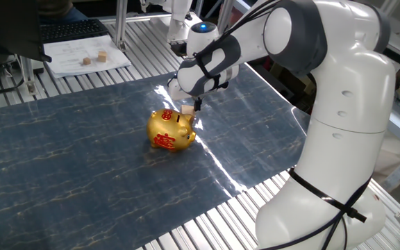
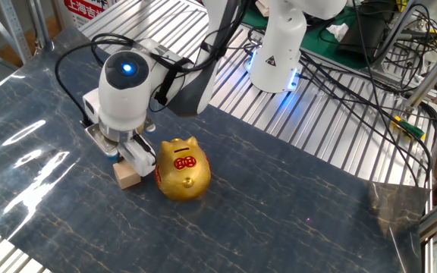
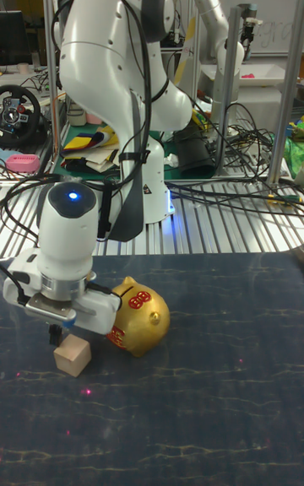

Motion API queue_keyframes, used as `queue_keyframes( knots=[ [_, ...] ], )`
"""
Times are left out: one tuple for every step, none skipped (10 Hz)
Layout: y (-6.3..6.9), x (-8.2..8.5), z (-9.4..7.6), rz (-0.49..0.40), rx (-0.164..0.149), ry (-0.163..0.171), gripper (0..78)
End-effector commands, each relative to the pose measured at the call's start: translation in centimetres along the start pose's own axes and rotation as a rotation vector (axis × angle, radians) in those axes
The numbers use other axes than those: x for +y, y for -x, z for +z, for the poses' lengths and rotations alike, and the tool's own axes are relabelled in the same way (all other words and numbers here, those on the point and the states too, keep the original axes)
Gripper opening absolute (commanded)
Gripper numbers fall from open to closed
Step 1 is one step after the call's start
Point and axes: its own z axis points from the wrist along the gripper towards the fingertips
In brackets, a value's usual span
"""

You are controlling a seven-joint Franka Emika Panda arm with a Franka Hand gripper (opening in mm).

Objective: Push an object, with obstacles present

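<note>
Gripper [image 2: 130,154] is sitting low over the wooden cube [image 2: 126,175], fingers [image 3: 56,335] pointing down just beside its edge; can't tell if it's touching. Jaws are looking closed or nearly so, nothing between them, but can't tell for sure. Cube is resting on the dark marbled tabletop [image 2: 279,205], just beside the gold piggy bank [image 2: 181,168], at about 9 o'clock of it in the other fixed view. Piggy bank is standing upright, red markings and coin slot facing up. In one fixed view the cube [image 1: 188,110] is peeking out at the pig's [image 1: 171,130] 1 o'clock, under the wrist. Two similar cubes [image 1: 94,58] are lying on white paper [image 1: 71,52], close together at the far edge
</note>
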Motion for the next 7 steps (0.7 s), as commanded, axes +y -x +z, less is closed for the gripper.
queue_keyframes(
  knots=[
    [-0.28,0.09,0.59,0.001,0.01,-0.029,0.0],
    [-0.27,0.11,0.64,0.002,0.01,-0.034,0.0],
    [-0.27,0.13,0.7,0.003,0.014,-0.035,0.0],
    [-0.28,0.1,0.62,0.008,0.019,-0.035,0.0],
    [-0.3,0.1,0.62,0.008,0.019,-0.034,0.0],
    [-0.3,0.09,0.6,0.003,0.025,-0.038,0.0],
    [-0.31,0.06,0.54,-0.005,0.032,-0.045,0.0]
  ],
)
